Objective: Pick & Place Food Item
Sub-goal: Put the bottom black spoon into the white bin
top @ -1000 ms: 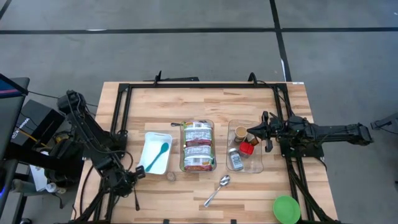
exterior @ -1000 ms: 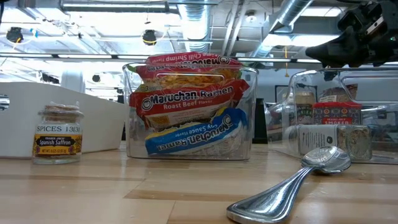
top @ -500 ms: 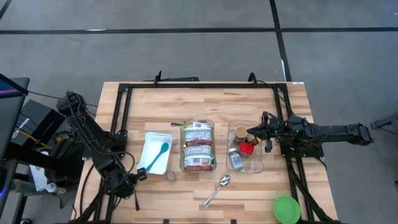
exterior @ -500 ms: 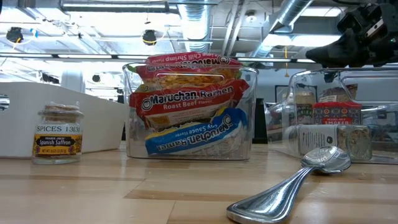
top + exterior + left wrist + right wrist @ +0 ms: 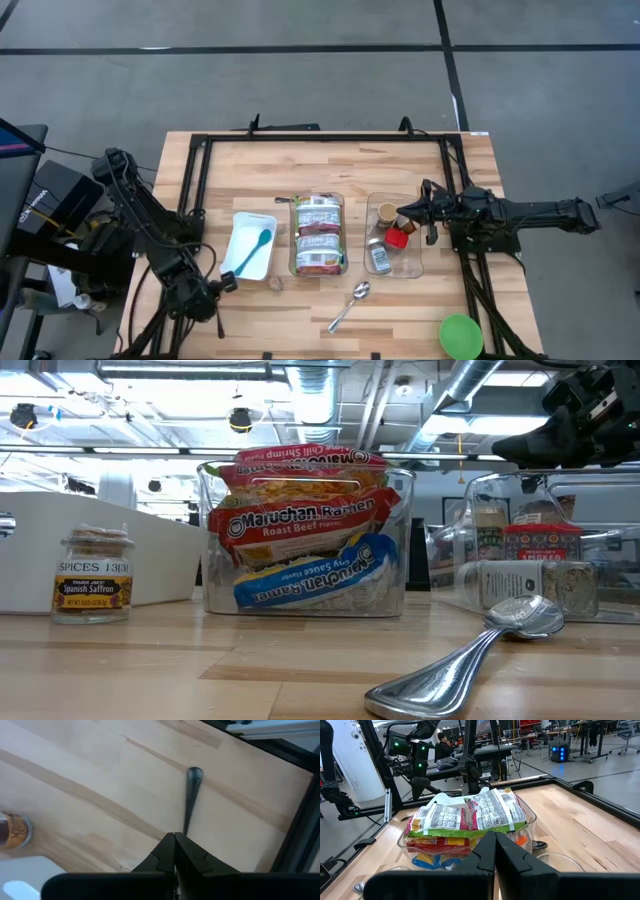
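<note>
The right gripper [image 5: 402, 213], jaws together and empty, hovers over the jar bin [image 5: 412, 266]; the noodle bin [image 5: 319, 234] lies just beside, nearer this arm than the left gripper [image 5: 222, 284], also closed.

Two matte black jointed arms (loose black cables), black tapered fingers [image 5: 495, 855]

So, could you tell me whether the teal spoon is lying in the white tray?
Yes, the high view shows the teal spoon lying inside the white tray.
</note>
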Controlling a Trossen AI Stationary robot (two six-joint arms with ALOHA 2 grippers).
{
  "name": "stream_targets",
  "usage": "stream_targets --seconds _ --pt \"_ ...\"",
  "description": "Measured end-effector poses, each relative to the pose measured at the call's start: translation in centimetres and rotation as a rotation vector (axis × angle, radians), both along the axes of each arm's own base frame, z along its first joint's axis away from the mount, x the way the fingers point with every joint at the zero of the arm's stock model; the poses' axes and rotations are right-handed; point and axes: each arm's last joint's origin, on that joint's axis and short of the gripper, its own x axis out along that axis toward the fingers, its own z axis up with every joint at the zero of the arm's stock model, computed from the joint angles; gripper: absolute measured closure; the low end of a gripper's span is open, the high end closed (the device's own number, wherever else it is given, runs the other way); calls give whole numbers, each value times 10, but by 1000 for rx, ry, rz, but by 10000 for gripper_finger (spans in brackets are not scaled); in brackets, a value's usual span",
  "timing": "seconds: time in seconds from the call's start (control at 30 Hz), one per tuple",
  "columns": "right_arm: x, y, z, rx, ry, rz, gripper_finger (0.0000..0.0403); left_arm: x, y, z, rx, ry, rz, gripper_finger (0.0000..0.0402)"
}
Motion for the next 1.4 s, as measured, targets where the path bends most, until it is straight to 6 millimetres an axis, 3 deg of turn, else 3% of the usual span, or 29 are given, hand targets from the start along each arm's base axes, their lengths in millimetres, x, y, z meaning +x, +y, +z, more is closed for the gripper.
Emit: stream_targets --seconds 0.37,1.4 --pt "0 0 0 0 0 0 402 9 -13 -20 13 61 66 400" --pt "0 0 0 0 0 1 402 -2 -19 -30 34 176 76 400"
